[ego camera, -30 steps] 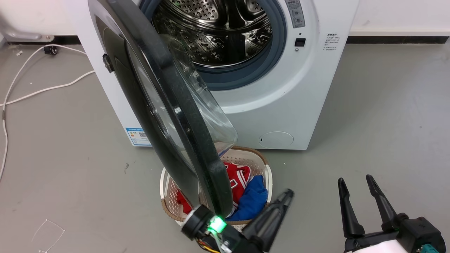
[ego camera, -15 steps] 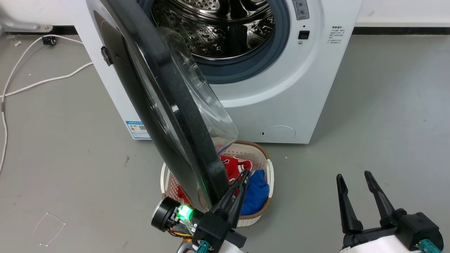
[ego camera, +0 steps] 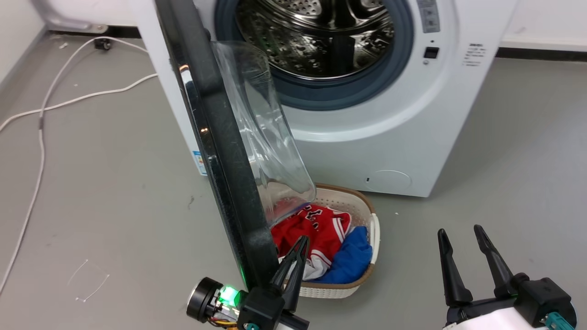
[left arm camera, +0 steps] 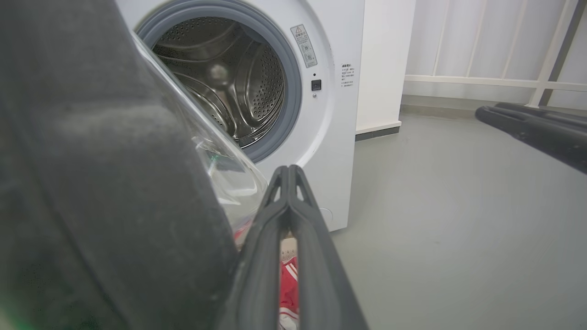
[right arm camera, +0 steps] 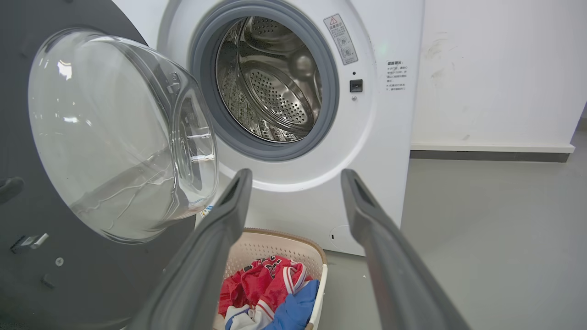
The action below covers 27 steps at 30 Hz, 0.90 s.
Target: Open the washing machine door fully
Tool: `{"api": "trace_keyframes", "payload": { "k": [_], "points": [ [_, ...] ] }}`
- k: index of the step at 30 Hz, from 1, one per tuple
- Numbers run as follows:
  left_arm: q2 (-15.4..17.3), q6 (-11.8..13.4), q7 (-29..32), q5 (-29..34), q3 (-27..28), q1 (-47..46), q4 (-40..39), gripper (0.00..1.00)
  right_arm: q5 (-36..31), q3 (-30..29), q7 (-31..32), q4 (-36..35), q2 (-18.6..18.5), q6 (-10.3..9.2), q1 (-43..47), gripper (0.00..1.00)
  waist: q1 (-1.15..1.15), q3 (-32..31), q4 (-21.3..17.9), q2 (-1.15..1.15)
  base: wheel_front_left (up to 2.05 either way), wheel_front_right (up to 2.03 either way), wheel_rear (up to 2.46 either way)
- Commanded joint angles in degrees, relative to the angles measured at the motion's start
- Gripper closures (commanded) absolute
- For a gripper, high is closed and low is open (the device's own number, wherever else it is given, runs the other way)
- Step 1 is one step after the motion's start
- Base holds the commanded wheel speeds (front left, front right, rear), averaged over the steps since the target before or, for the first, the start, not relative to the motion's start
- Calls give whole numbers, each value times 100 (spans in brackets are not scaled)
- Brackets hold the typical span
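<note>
Head, door: the door (ego camera: 220, 151) stands part open and edge-on, hinged on the left of the washer (ego camera: 390, 137). Its black rim runs steeply from the top of the view down to the left jaws, and the glass bowl (ego camera: 270, 137) bulges toward the drum (ego camera: 321, 41).
Head, left jaws: pressed together and holding nothing, with the tips just beside the rim's low end on the bowl side, above the basket (ego camera: 372, 224) of clothes.
Head, right jaws: spread and empty, well apart from the door, off to its right.
Head, nearer arm: the left, clearly.
Head, writing: a blue-edged side sticker (ego camera: 199, 162) and print (ego camera: 474, 48) beside the opening, both too small to read.
Left wrist, door: the dark rim (left arm camera: 114, 192) looms on the left, hard by the shut jaws. Whether they touch or sit a hair apart, I cannot tell.
Left wrist, coming move: probably a sideways push leftward on the inner face, swinging the door farther from the opening.
Left wrist, writing: the warning sticker (left arm camera: 303, 46) and the print (left arm camera: 347, 75) are unreadable.
Right wrist, door: the inner face and bowl (right arm camera: 124, 133) lie left of the spread jaws, apart from them.
Right wrist, writing: the warning sticker (right arm camera: 340, 39) bears a red triangle, and the red shirt (right arm camera: 266, 279) has white-edged black lettering. Neither is legible.
Brand: cannot tell.
</note>
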Motion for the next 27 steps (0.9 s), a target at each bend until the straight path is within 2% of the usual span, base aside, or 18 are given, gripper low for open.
{"api": "trace_keyframes", "payload": {
  "k": [1,6,18,22,27],
  "points": [
    [24,36,24,0,126,68,6,100,38,-10,-14,9,17,-1,19,0,0,-13,158,0,0,0,0],
    [76,-37,24,97,210,88,-1,100,19,9,-14,31,16,-1,5,0,0,45,492,0,0,0,0],
    [128,47,26,132,648,14,-157,100,-83,37,-13,78,15,-1,-124,0,0,310,1281,0,0,0,0],
    [132,83,20,77,808,97,-245,100,-144,56,-13,77,14,-1,-219,0,0,419,1457,0,0,0,0],
    [224,179,20,-12,1305,170,-340,100,-218,75,-13,77,14,-1,-290,0,0,544,1534,0,0,0,0]
  ]
}}
